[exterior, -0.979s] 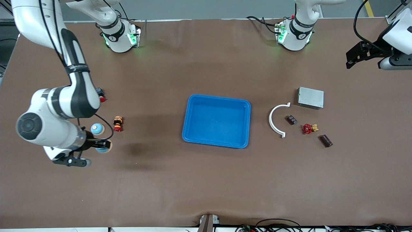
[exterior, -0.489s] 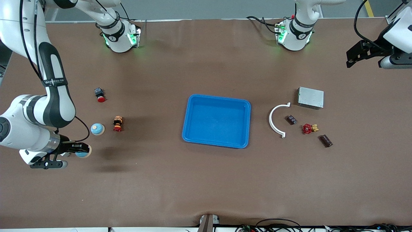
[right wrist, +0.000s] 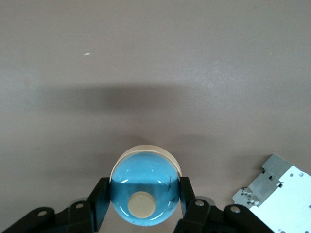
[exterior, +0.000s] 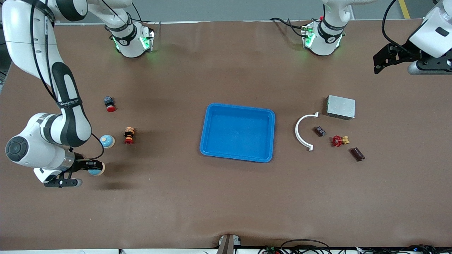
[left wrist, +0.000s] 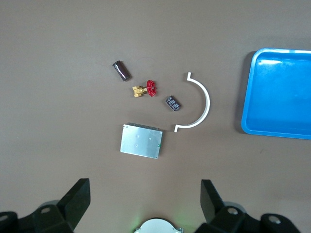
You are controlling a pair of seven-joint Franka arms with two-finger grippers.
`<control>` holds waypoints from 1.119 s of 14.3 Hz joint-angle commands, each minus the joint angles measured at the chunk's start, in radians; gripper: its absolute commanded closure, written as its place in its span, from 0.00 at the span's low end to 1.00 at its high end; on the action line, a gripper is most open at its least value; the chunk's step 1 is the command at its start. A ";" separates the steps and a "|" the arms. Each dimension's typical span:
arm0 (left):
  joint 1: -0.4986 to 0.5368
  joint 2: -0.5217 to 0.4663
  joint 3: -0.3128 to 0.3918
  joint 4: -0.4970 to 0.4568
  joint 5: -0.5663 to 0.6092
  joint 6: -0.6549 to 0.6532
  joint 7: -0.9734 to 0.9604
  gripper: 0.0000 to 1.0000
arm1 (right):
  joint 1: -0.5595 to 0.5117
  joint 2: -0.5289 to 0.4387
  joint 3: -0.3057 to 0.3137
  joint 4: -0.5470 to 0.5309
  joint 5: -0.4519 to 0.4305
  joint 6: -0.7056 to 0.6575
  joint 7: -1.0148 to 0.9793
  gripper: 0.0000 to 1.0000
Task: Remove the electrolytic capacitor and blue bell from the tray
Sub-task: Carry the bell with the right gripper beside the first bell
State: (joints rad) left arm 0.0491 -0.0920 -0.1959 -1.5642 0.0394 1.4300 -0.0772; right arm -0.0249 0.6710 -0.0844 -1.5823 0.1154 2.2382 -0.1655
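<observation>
Right fingers (right wrist: 187, 194) clamp blue bell (right wrist: 144, 190).

No readable text appears on any object; a small white marking on the right arm's (exterior: 67, 106) dark band is too tiny to read.

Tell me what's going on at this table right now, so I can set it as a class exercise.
The right claw is shut on a blue bell and holds it above the bare table at the right arm's end, well clear of the blue tray, which has nothing in it. A second bell sits on the table beside it. The dark capacitor already lies on the table toward the left arm's end, among other small parts. The left claw waits open, raised above that end.
</observation>
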 commanded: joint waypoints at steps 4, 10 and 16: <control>0.018 -0.018 -0.017 -0.020 -0.007 0.000 0.008 0.00 | -0.043 0.013 0.020 -0.034 0.018 0.069 -0.042 1.00; 0.021 -0.009 -0.011 -0.019 -0.007 -0.002 0.017 0.00 | -0.043 0.050 0.021 -0.035 0.021 0.112 -0.039 1.00; 0.037 -0.006 -0.010 -0.016 -0.019 0.004 0.022 0.00 | -0.044 0.070 0.021 -0.035 0.021 0.132 -0.037 1.00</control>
State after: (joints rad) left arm 0.0741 -0.0918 -0.2003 -1.5789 0.0394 1.4296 -0.0749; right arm -0.0531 0.7336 -0.0773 -1.6172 0.1159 2.3557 -0.1863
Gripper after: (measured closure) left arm 0.000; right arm 0.379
